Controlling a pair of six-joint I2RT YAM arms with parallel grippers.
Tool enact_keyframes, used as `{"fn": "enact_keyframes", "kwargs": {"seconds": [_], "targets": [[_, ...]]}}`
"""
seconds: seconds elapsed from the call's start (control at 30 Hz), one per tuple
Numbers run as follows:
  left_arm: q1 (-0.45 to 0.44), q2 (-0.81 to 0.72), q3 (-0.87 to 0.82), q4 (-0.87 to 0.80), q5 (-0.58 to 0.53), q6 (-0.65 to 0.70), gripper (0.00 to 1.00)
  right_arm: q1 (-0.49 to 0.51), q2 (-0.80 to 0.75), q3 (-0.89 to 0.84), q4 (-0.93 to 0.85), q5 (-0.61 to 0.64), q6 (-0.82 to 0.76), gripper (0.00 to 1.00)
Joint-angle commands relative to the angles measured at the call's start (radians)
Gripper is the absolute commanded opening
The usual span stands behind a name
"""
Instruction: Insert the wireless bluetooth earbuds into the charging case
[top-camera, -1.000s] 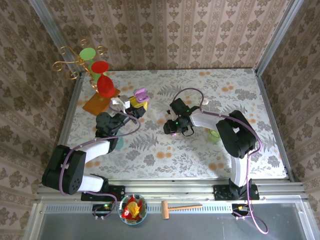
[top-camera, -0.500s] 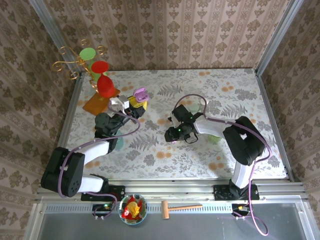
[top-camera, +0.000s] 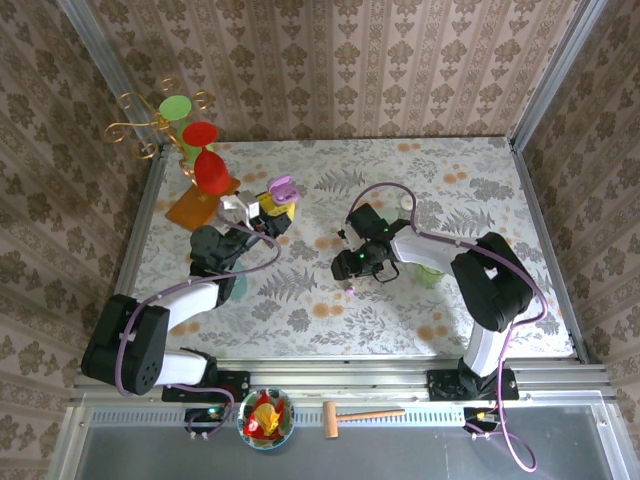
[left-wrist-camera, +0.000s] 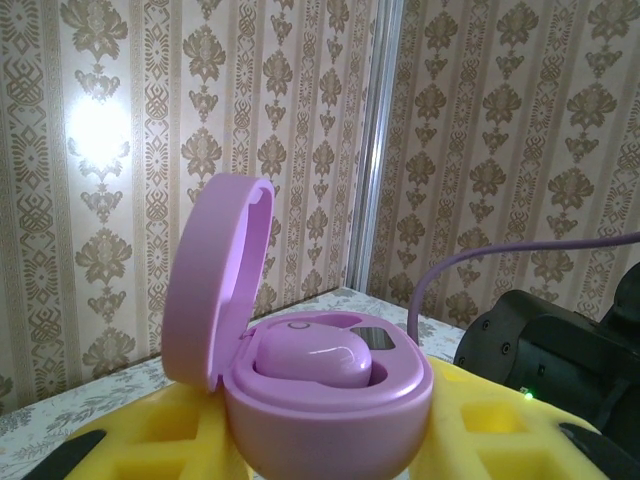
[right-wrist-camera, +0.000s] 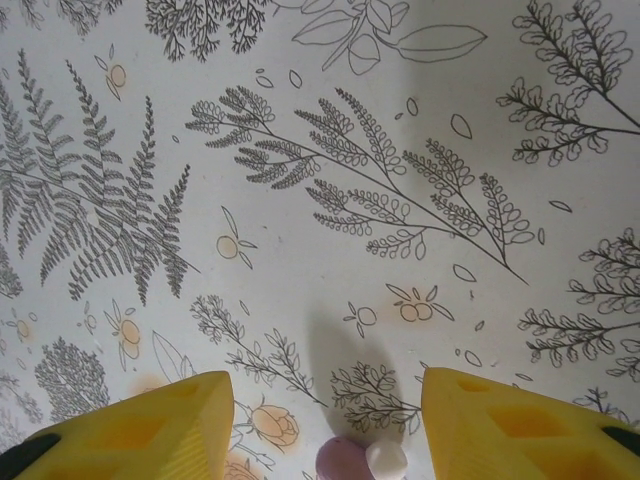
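The right end effector (right-wrist-camera: 322, 388) is open and empty, straddling the lilac and pale earbud (right-wrist-camera: 362, 460) on the counter (right-wrist-camera: 300, 200); the left end effector (left-wrist-camera: 325, 432) grips the open charging case (left-wrist-camera: 330, 395).

Quick tally from us: two arms, a left arm (top-camera: 190, 295) and a right arm (top-camera: 480, 270). One open lilac charging case (left-wrist-camera: 330, 400). One tiny earbud (top-camera: 349, 290) right of the case, a lilac bud (right-wrist-camera: 343, 462) with a pale tip (right-wrist-camera: 386, 459). Left of the case, one gold stand (top-camera: 140, 125). Plus one mallet (top-camera: 365, 414), one bowl (top-camera: 243, 418) and one green cup (top-camera: 428, 272).

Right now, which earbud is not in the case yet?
The loose earbud lying on the table between the right gripper's open fingers. The other earbud sits in the open charging case in the left gripper.
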Motion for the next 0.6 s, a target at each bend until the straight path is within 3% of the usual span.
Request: {"fn": "enact_keyframes", "kwargs": {"seconds": [0.0,0.23,0.37,0.57], "targets": [[-0.003,-0.010,0.006,0.024,0.009,-0.008,0.21,0.031,-0.065,0.014,-0.088,0.097,-0.089,0.52],[0.011,-0.018,0.015,-0.008,0.000,0.006,0.21,0.169,-0.123,0.023,-0.220,0.437,-0.287,0.46],[0.024,-0.023,0.014,-0.014,0.002,0.007,0.21,0.236,-0.106,0.051,-0.268,0.519,-0.391,0.41],[0.030,-0.023,0.017,-0.019,0.007,0.006,0.21,0.305,0.032,0.205,-0.457,0.600,-0.426,0.38]]}}
